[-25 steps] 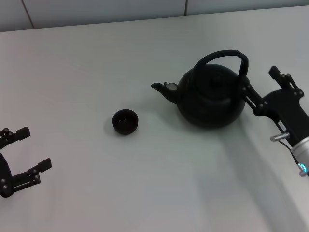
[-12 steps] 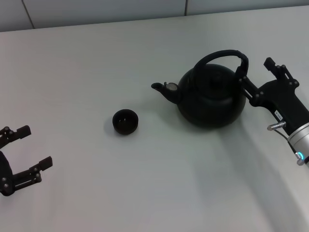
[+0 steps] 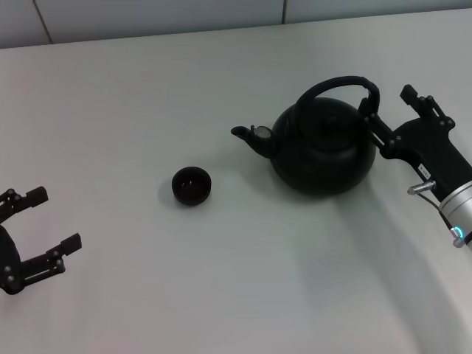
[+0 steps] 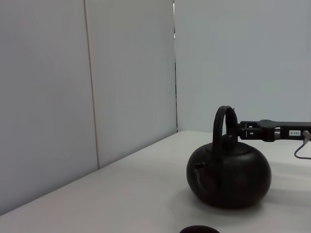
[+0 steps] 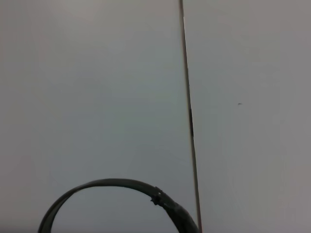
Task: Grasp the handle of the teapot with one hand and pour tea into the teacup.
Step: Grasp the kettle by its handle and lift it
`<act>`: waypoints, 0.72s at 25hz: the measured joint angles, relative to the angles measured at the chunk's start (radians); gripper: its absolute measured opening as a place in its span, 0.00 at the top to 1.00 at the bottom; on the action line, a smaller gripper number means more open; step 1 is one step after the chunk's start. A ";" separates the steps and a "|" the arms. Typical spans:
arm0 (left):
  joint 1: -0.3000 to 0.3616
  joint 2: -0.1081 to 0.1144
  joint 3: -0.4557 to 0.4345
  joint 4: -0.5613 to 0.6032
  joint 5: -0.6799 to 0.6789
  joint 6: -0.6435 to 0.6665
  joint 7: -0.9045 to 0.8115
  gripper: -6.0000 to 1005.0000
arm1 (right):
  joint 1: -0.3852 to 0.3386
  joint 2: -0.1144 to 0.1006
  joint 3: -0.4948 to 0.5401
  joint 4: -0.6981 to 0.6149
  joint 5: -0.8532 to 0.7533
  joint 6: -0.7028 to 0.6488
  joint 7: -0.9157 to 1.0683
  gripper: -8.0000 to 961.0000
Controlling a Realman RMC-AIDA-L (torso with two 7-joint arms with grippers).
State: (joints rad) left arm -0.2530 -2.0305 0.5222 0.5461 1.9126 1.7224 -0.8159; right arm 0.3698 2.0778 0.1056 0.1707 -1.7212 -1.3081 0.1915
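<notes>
Rightward: right tool (image 3: 392, 115) spread wide, reaching beside handle (image 3: 339, 87) of teapot (image 3: 322, 147), sitting upright on counter (image 3: 221, 280). Teacup (image 3: 192, 185) standing apart, off spout. Left tool (image 3: 40, 232) idling unclenched, near edge.

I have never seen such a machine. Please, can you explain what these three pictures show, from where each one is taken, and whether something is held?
A two-armed robot works at a white table. One picture looks down from its head; the other two come from cameras on its wrists. On the table stand a black teapot and, beside its spout, a small dark teacup. The right gripper is open, right beside the teapot's arched handle, not gripping it. The left gripper waits open at the near left. Nothing is held.
</notes>
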 joint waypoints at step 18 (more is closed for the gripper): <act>0.004 -0.007 -0.009 0.000 0.000 -0.007 0.000 0.14 | 0.022 0.001 -0.001 -0.007 -0.003 -0.001 0.000 0.69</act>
State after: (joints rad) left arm -0.2487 -2.0379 0.5134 0.5461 1.9129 1.7149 -0.8163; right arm 0.3922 2.0785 0.1046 0.1639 -1.7238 -1.3096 0.1917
